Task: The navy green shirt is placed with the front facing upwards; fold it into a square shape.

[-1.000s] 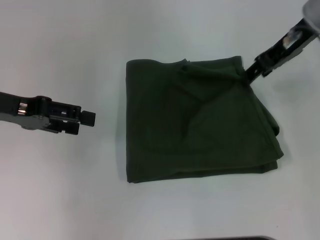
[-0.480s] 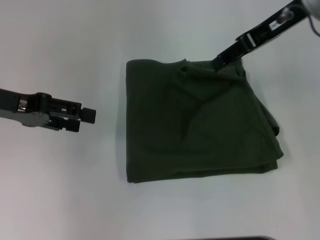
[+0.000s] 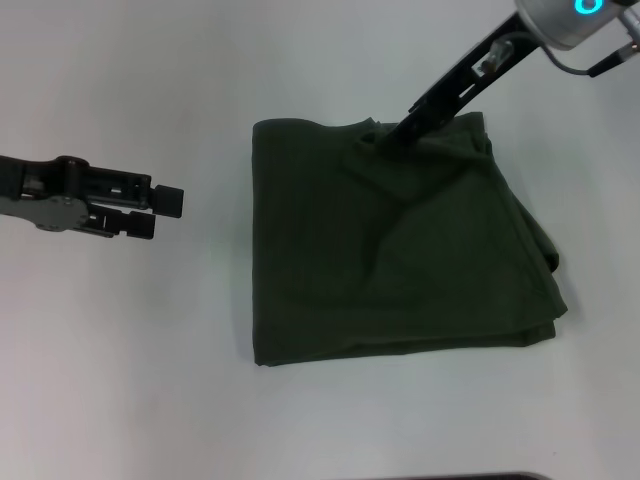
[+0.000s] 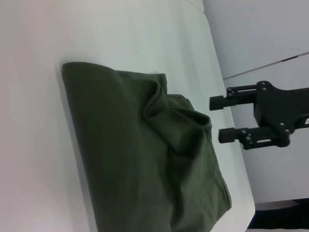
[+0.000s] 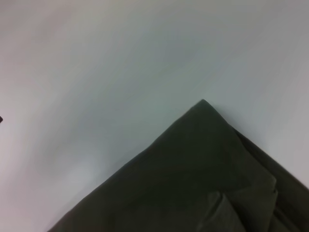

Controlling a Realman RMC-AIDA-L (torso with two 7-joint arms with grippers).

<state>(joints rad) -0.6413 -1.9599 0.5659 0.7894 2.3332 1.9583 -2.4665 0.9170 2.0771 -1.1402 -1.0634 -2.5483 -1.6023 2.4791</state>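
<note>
Both grippers were matte black with blocky square fingertips; the left gripper (image 3: 165,211) showed small silver screws. The right gripper (image 3: 392,132) hung off a silver-grey wrist with what looked like a glowing cyan ring and a thin dark cable.

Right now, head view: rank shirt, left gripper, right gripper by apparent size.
1. navy green shirt, folded on the table, largest by far.
2-3. left gripper and right gripper: look alike in size; they sit at different angles and are partly cropped, so I won't rank them.

One navy green shirt (image 3: 400,250) lies folded on the one white table (image 3: 150,380). Two grippers: the left gripper (image 3: 160,212), the right gripper (image 3: 395,132).
</note>
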